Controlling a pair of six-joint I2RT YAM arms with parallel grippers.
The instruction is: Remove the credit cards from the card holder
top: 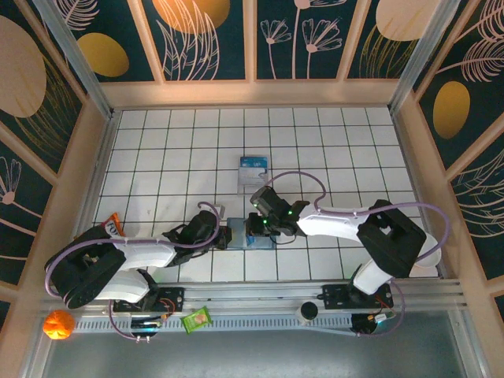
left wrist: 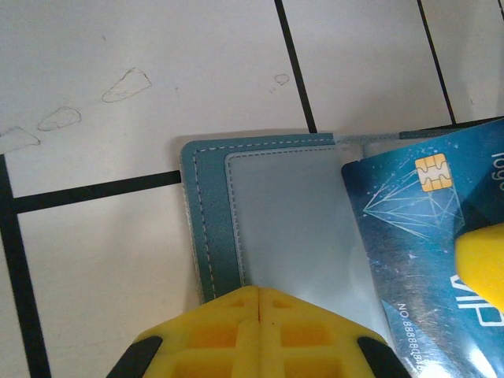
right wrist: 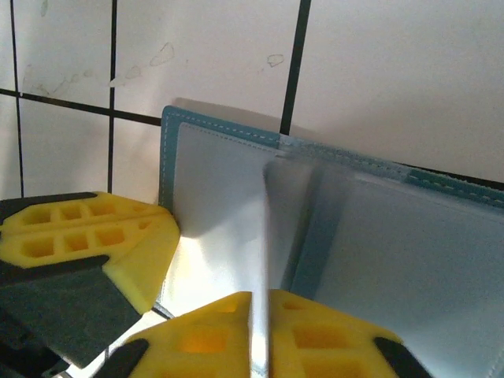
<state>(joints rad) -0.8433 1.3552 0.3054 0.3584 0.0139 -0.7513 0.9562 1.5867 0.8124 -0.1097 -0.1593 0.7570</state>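
1. The step in hand looks like drawing a card out. The flat teal two-panel card holder (left wrist: 209, 228) lies open on the white tiled bench (left wrist: 157, 79), between the two arms and towards the front.
2. The right hand (right wrist: 260, 307) is closed on a thin sheet seen edge-on. From the left wrist view I take this to be the dark blue credit card with a gold chip (left wrist: 409, 236). It lies askew across the right panel with a yellow finger on it.
3. The left hand (left wrist: 258, 298) has its fingers pressed together with nothing between them. Its tips are at the card holder's left edge, and I'd judge it is pinning the holder down.
4. The left panel's clear pocket shows only pale lining, so it looks empty. I can't tell whether the credit card's end is free of its pocket, or whether more cards lie beneath it.
5. Next, the pull should run in line with the pocket mouth while the holder is held flat. Then the card can be lifted clear and set on bare tiles.
6. A clear plastic case with a blue-and-white insert (top: 252, 172) lies further back, well apart.
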